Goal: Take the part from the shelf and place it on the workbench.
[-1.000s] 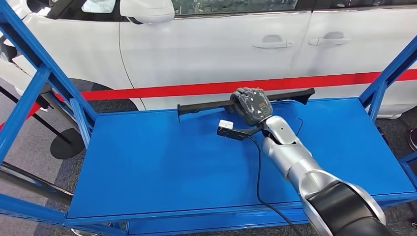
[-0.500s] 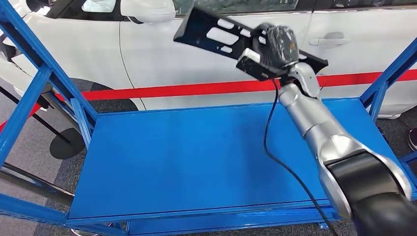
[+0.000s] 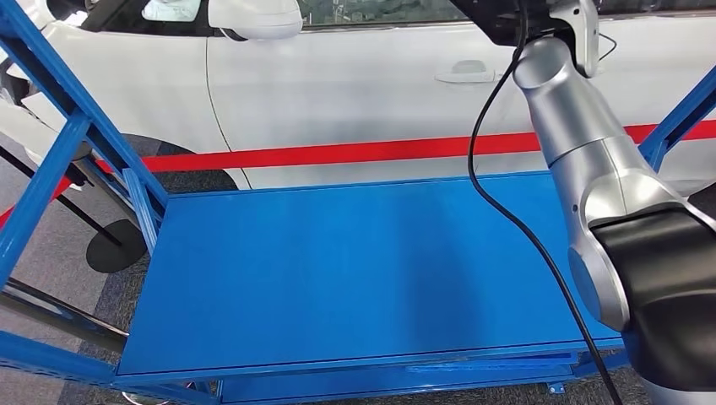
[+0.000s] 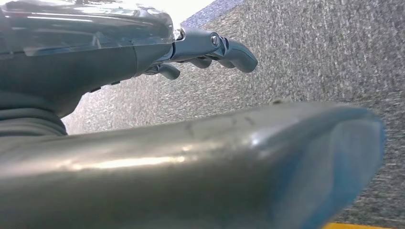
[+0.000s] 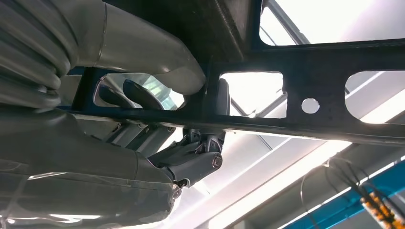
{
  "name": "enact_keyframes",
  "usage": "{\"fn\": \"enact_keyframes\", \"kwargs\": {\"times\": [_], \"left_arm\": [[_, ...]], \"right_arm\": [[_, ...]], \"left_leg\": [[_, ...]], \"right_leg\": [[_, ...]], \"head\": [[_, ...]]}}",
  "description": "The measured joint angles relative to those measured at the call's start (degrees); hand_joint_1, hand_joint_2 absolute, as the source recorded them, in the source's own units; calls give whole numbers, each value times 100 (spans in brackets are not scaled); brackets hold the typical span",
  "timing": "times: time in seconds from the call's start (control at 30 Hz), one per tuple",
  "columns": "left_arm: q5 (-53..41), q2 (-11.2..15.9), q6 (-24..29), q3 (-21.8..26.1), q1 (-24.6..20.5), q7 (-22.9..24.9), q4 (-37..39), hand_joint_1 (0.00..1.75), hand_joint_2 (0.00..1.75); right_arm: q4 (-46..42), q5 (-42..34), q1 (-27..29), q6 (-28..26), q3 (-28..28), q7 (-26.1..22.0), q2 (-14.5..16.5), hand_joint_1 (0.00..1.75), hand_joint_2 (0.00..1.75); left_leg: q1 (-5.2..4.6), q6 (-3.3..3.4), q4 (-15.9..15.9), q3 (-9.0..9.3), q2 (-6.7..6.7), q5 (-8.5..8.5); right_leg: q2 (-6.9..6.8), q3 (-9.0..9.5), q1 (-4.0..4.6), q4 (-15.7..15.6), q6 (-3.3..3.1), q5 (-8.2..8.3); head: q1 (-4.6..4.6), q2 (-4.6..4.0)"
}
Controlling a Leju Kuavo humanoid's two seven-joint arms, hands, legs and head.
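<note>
The part [image 5: 305, 57] is a long flat black bracket with rectangular cutouts and a round hole. In the right wrist view my right hand [image 5: 157, 143] grips it, thumb [image 5: 143, 52] on one face and fingers curled through a cutout on the other. In the head view my right arm [image 3: 591, 152] reaches steeply up past the picture's top edge, high above the blue shelf [image 3: 355, 270]. A dark piece [image 3: 498, 21] shows at that edge; I cannot tell whether it belongs to the part. My left hand [image 4: 119, 52] hangs over grey carpet, fingers loosely extended, holding nothing.
The blue shelf deck has slanted blue frame posts on the left [image 3: 76, 126] and right [image 3: 675, 110]. A white car [image 3: 355, 84] stands just behind it with a red band [image 3: 338, 153] along its side. A black cable [image 3: 507, 211] hangs from my right wrist.
My right arm has lifted the part off the shelf deck and raised it higher, until hand and part pass the top edge of the head view. The deck now lies bare.
</note>
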Motion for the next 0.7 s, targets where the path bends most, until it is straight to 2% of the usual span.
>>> {"fn": "enact_keyframes", "kwargs": {"times": [0.1, 0.2, 0.33, 0.4, 0.53, 0.7], "left_arm": [[157, 8, -1, 63, 5, -257, 0, 0, 0], [551, 24, -116, 261, 8, -798, 0, 0, 0], [1075, 43, -628, 742, 2, -1804, 0, 0, 175], [1174, 47, -876, 952, -25, -2099, 0, 0, 175], [1276, 49, -1243, 1220, -102, -2298, 0, 0, 175], [1277, 47, -1519, 1382, -158, -2741, -5, 0, 175]], "right_arm": [[-153, -667, -1, 149, -152, -38, 0, 175, 175], [-425, -1464, 61, 480, -322, 4, -2, 175, 175], [-828, -2319, 455, 871, -427, 4, -7, 175, 175], [-918, -2503, 694, 956, -434, -62, -6, 175, 175], [-939, -2619, 1060, 942, -406, -252, 2, 175, 175], [-930, -2683, 1246, 862, -332, -372, 2, 175, 175]], "left_leg": [[0, 0, 2, 0, -1, 0], [1, 0, 1, 0, -1, -1], [1, -1, 1, 3, 2, -6], [1, -1, 1, 2, 2, -6], [1, -1, 2, 1, 0, -5], [1, -1, 2, 2, 1, -5]], "right_leg": [[-1, 0, 0, 0, 0, 0], [0, 0, 2, 0, 0, 0], [8, 1, 2, 0, 0, -1], [7, 1, 2, 0, 0, 0], [4, 2, 1, 0, 1, 0], [6, 1, 2, 1, 1, 0]], "head": [[-1, 0], [-1, 0], [-1, 0], [0, 0], [1, 0], [0, 0]]}}
